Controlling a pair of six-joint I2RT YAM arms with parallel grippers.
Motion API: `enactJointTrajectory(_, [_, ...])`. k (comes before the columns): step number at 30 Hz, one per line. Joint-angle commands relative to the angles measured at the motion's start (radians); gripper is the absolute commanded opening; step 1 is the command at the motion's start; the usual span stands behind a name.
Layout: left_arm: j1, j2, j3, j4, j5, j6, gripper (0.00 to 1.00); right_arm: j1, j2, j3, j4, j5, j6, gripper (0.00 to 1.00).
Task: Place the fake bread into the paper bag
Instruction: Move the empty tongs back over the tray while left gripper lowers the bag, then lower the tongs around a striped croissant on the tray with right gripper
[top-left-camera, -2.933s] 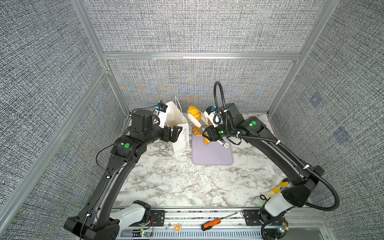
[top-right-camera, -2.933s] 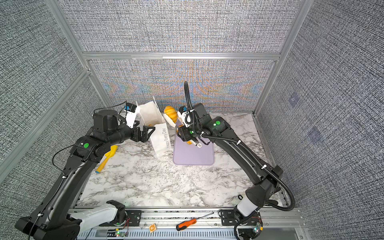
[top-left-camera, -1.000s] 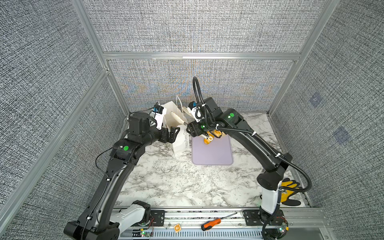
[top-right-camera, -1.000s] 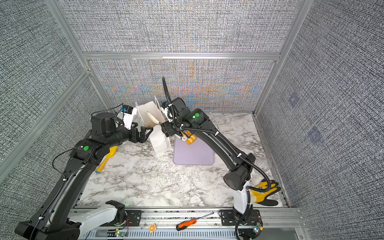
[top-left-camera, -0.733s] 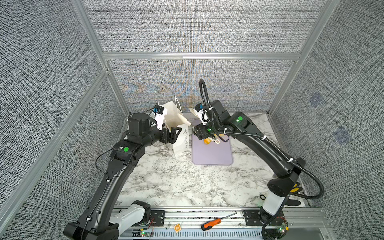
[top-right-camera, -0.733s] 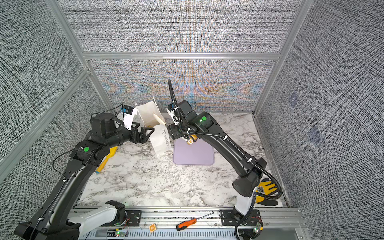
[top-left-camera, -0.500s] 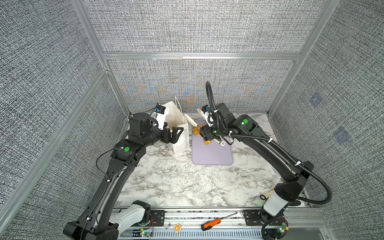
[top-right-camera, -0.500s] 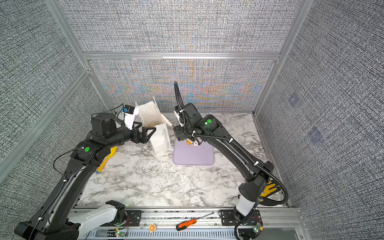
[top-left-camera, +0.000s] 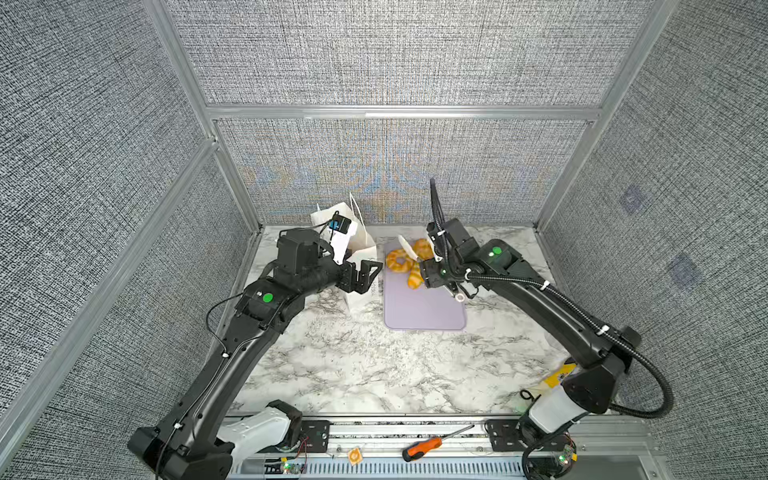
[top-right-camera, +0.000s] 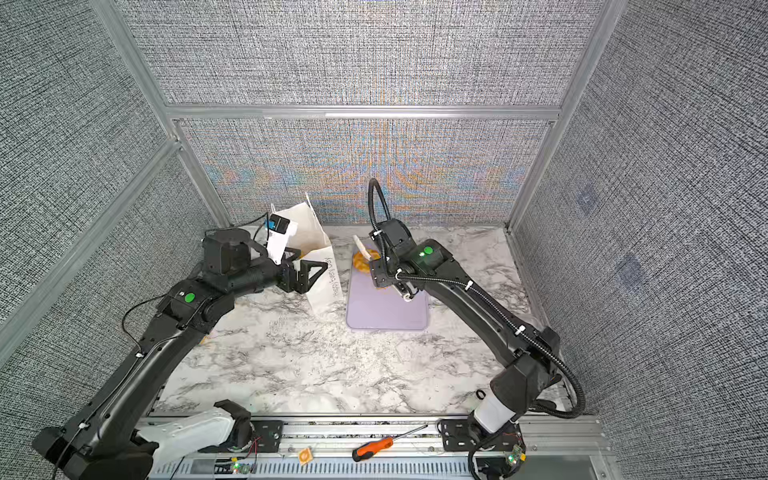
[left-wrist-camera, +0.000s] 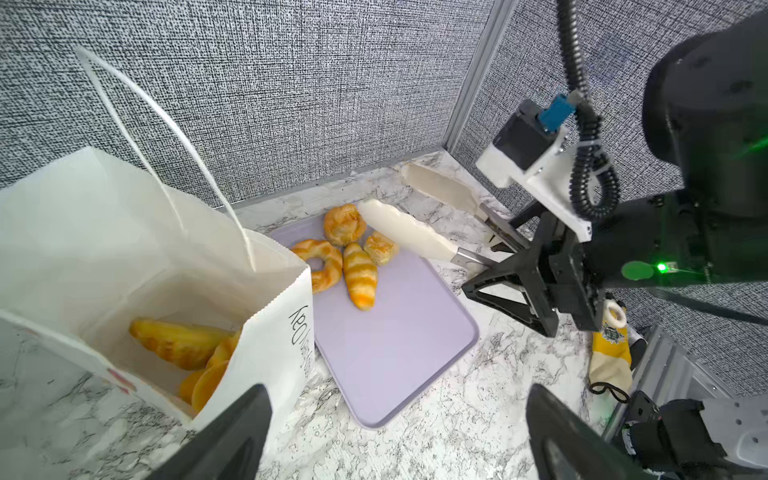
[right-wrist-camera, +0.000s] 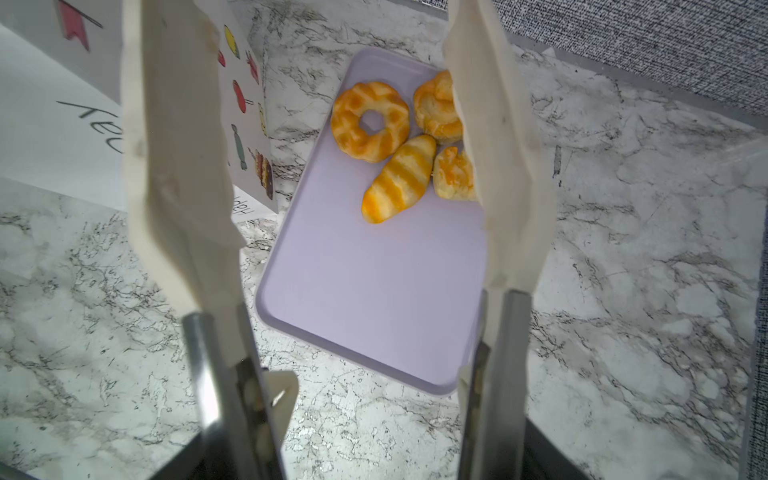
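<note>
Your right gripper (left-wrist-camera: 505, 255) has its fingers clamped on the handles of a pair of white-tipped tongs (left-wrist-camera: 409, 232). The blades stand apart and empty above the far end of the lilac tray (right-wrist-camera: 374, 291), likely so they can straddle a piece. Four pieces of the fake bread (right-wrist-camera: 397, 178) lie clustered there, touching one another: a ring (right-wrist-camera: 370, 120), a striped croissant (left-wrist-camera: 359, 274) and two small rolls (right-wrist-camera: 436, 108). More pieces sit at the bottom of the paper bag (left-wrist-camera: 104, 232), so I judge the job about half done. The bag stands upright on the table (right-wrist-camera: 623, 291) just beside the tray, mouth wide. Your left gripper (top-left-camera: 360, 275) hovers at the bag's near wall, fingers (left-wrist-camera: 232, 436) spread and pinching nothing, probably placed to steady the bag.
</note>
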Motion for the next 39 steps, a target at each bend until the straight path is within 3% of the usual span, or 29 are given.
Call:
enactJointTrajectory(1, [-0.015, 0.004, -0.009, 0.04, -0.01, 0.004, 0.97, -0.013, -0.008, -0.033, 0.022, 0.042, 0.051, 0.73])
enactJointTrajectory(16, [-0.055, 0.022, -0.055, 0.06, -0.018, -0.001, 0.97, -0.067, 0.072, -0.161, 0.031, -0.037, 0.154, 0.73])
enactJointTrajectory(39, [-0.059, 0.02, -0.168, 0.065, -0.042, -0.003, 0.97, -0.069, 0.376, -0.045, -0.017, -0.094, 0.161, 0.73])
